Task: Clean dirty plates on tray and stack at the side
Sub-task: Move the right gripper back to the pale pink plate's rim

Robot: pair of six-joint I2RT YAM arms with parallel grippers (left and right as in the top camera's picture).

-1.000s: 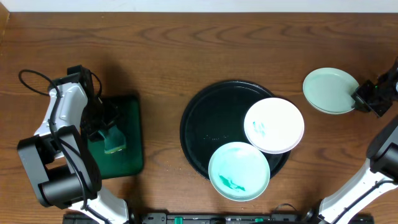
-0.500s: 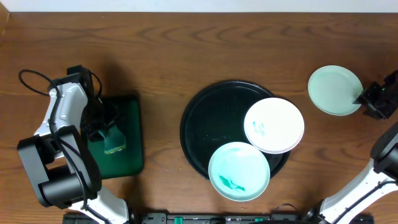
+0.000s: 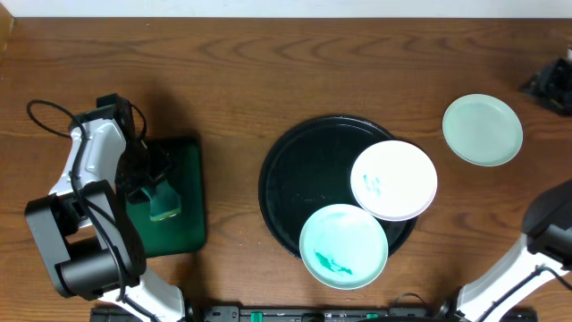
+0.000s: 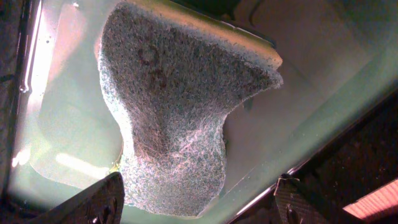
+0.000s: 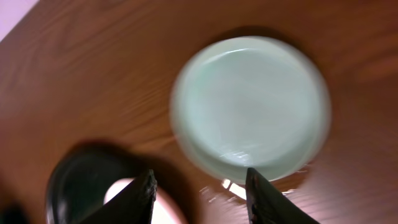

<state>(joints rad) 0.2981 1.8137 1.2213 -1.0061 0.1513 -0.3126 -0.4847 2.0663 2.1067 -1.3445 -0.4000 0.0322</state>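
From my console, all I get of the room is a brown wooden table [image 3: 223, 80] with bold dark grain under soft, even light, a pale strip [image 3: 286, 7] running beyond the table's far edge, and a lighter wooden piece [image 3: 4, 31] at its far-left corner.

left arm [image 3: 93, 154]: white-black shells | cable loop [image 3: 43, 114]: black | right hand [image 5: 199, 190]: seemingly black

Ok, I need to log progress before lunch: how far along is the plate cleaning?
Done, it seems: one mint plate lies clean-looking on the table right of the black tray. In hand: nothing; the right gripper is open and empty near it, the left gripper open over the sponge. Left: the white plate and the other mint plate, both green-smeared, on the tray.
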